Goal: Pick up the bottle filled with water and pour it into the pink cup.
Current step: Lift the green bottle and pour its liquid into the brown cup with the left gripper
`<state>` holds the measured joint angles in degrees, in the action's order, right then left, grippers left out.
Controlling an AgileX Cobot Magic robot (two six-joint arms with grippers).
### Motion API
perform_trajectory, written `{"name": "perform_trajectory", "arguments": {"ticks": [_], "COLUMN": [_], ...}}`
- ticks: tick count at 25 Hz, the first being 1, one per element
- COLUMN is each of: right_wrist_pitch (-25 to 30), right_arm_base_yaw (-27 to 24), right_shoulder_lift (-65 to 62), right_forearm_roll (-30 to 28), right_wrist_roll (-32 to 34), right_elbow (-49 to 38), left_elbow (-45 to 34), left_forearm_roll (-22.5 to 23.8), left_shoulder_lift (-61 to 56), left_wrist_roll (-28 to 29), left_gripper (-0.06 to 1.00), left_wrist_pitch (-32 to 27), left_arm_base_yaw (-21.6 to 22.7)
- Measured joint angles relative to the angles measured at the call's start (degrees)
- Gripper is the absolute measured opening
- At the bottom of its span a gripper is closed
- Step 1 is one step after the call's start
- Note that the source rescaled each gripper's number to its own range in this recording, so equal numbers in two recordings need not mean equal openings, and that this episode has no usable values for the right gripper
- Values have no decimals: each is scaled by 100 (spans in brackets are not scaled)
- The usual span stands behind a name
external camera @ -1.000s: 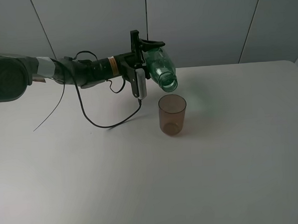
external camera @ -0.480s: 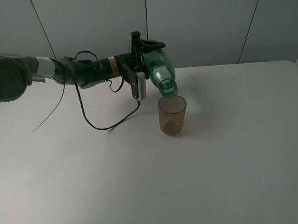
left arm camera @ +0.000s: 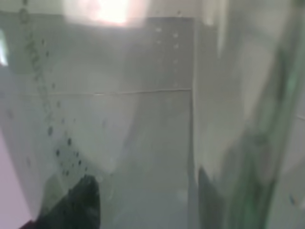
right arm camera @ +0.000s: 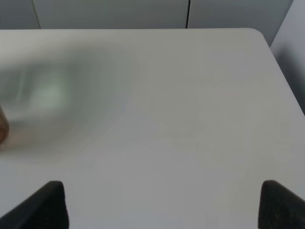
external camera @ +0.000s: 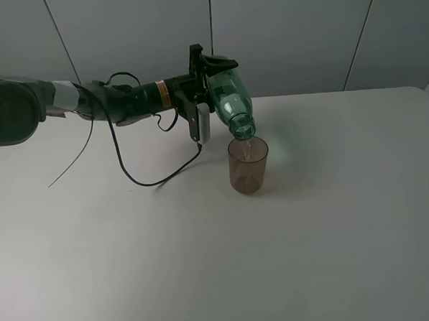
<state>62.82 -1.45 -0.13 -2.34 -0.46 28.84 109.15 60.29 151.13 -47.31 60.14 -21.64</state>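
the white table (external camera: 206,276) lies bare across the lower half of the high view. in the right wrist view the right claw (right arm camera: 164,207) shows only as two dark fingertips (right arm camera: 47,205) in the lower corners, spread wide with nothing between them, over plain tabletop with a blurred green glow at the left.

just above the middle of the high view the pink cup (external camera: 248,166) stands upright on the table. the bottle (external camera: 229,102) hangs tilted steeply above it, base up and to the left, open neck pointing down, the mouth just over the cup's far rim. whether water is running out i cannot tell for sure.

the left claw (external camera: 211,68) is clamped around the bottle's base end, turned on its side. its wrist view is filled by the blurred, green-tinted bottle wall, with a dark finger (left arm camera: 81,205) at the lower left.

the left arm (external camera: 118,101) stretches in from the upper left, a black cable (external camera: 140,180) looping down from it onto the table. grey wall panels (external camera: 287,34) close the back.
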Motion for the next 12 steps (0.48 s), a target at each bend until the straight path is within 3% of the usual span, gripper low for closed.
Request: {"name": "perform_trajectory", "arguments": {"ticks": [12], "right_wrist_pitch": [0], "right_arm_base_yaw": [0], "right_shoulder_lift": [0], "right_forearm_roll": [0], "right_wrist_roll": [0], "right_elbow": [0], "left_elbow": [132], "left_forearm_roll": [-23], "left_shoulder_lift": [0], "left_wrist_roll": [-71], "left_gripper": [0], "left_wrist_pitch": [-28], "left_arm_base_yaw": [0]}}
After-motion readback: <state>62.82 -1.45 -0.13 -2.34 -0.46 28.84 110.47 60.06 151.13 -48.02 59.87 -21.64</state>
